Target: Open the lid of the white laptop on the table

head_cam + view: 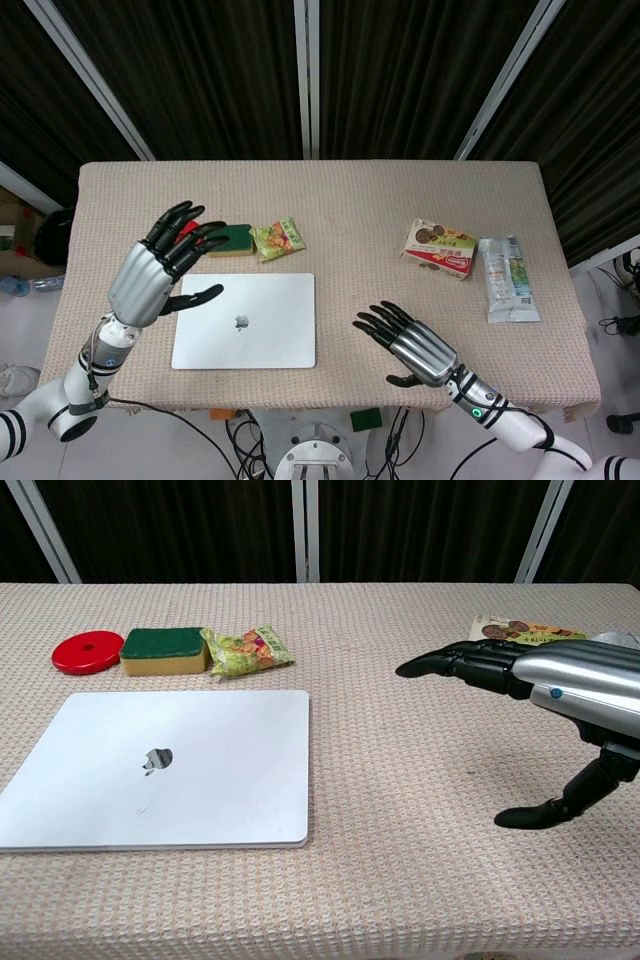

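Note:
The white laptop (245, 320) (160, 768) lies flat and closed on the table, lid logo up, near the front left. My left hand (160, 265) hovers above its left edge with fingers spread, holding nothing; the chest view does not show it. My right hand (410, 345) (545, 695) floats to the right of the laptop, well apart from it, fingers extended and thumb hanging down, empty.
Behind the laptop sit a red disc (88, 651), a green sponge (165, 648) and a small snack packet (247, 650). A snack box (440, 248) and a white wrapped packet (508, 278) lie on the right. Beige cloth covers the table (350, 200).

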{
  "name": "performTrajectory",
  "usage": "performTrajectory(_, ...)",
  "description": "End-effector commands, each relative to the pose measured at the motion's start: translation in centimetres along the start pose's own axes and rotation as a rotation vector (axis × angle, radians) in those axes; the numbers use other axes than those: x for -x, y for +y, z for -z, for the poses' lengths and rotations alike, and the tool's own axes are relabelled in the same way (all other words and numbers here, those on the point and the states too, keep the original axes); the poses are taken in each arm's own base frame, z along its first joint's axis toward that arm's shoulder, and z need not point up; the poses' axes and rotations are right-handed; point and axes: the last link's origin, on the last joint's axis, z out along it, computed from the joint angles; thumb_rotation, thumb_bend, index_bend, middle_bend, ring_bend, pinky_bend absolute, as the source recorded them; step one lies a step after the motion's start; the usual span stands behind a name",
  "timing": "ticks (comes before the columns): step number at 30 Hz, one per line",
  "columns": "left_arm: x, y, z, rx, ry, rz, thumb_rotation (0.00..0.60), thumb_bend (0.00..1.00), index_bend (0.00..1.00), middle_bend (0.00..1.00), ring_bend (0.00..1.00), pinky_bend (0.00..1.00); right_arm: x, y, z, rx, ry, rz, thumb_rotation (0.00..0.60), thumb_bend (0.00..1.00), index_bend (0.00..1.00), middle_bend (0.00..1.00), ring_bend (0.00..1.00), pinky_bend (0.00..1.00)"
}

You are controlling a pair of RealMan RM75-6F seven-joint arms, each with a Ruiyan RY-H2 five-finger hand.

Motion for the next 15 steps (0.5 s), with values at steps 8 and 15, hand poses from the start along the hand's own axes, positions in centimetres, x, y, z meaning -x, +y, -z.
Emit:
performTrajectory(8, 0.1, -1.3, 1.6, -0.077, -0.065, -0.020, 0.600, 0.09, 0.23, 0.21, 0.08, 0.12, -1.2, 2.3, 2.5, 0.108, 0.065, -0.014, 0.600, 0.12, 0.00, 0.05, 0.00, 0.00)
performTrajectory(15, -0.1, -3.4, 7.1, -0.262, -0.277, -0.111, 0.600, 0.09, 0.23, 0.21, 0.08, 0.12, -4.3, 7.1, 10.2, 0.385, 0.148, 0.015, 0.600, 0.13, 0.00, 0.09, 0.00, 0.00)
